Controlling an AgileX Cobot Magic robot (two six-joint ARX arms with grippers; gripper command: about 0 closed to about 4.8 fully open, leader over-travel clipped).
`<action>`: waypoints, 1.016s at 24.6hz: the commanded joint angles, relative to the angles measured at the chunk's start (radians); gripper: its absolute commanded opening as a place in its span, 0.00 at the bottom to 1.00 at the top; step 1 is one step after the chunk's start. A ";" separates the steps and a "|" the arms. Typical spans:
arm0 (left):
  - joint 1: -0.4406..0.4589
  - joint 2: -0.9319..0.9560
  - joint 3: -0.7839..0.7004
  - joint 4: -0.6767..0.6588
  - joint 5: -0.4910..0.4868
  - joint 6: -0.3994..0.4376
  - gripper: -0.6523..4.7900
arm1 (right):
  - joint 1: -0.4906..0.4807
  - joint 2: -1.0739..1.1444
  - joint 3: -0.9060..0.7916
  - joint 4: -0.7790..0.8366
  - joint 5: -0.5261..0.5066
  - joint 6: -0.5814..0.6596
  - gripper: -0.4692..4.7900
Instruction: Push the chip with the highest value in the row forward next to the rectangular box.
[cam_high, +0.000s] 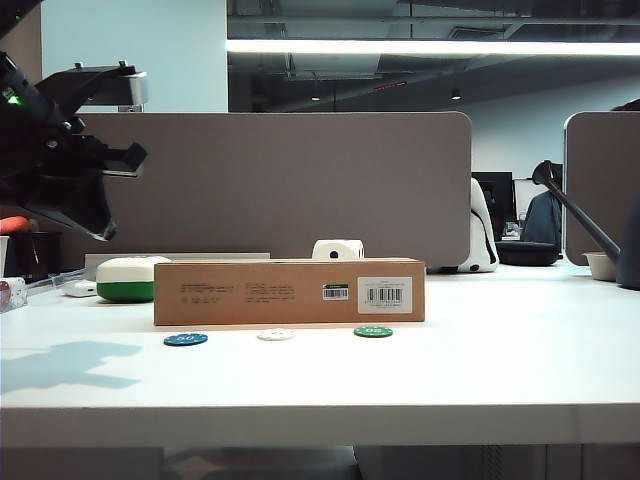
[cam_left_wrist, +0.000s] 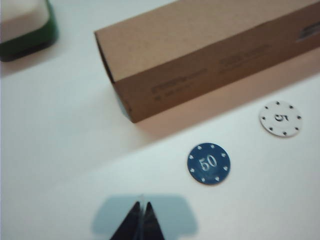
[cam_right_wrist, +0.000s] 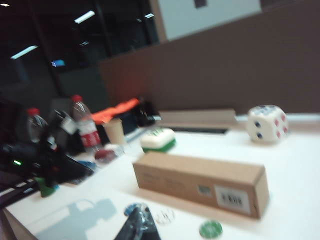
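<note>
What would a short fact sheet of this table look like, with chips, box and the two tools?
blue chip: marked 50, on the table, apart from the box
white chip: marked 5, middle of the row
green chip: right end of the row
box: long, brown, behind the chips
left tool: shut, above the table near the blue chip
right tool: shut, raised above the table

Blue chip (cam_high: 185, 339): small flat round disc, pale "50" on face, light marks round edge (cam_left_wrist: 209, 163). Lies flat on worktop (cam_high: 480, 370), at 9 o'clock end of row. Row: blue, white chip (cam_high: 276, 335) marked "5", green chip (cam_high: 373, 331), each apart from next. Box (cam_high: 289, 291): long low brown cardboard, small black print, green sticker, white barcode label near its 3 o'clock end. Lies lengthwise at 12 o'clock of row. Blue chip near box's 9 o'clock end, gap between, not touching.

Left fingers (cam_left_wrist: 141, 220) closed together, raised above worktop at 9 o'clock side. Right fingers (cam_right_wrist: 139, 226) raised above worktop at 3 o'clock side; closed together.
</note>
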 joint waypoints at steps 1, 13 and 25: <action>0.001 -0.005 0.007 0.035 -0.009 0.004 0.11 | 0.000 0.002 0.051 -0.022 -0.019 0.005 0.08; 0.001 -0.005 0.007 0.060 -0.005 0.003 0.11 | 0.050 0.173 0.142 0.169 -0.020 0.015 0.08; 0.002 -0.005 0.007 0.086 -0.006 0.004 0.11 | 0.322 0.698 0.349 0.180 0.229 -0.172 0.08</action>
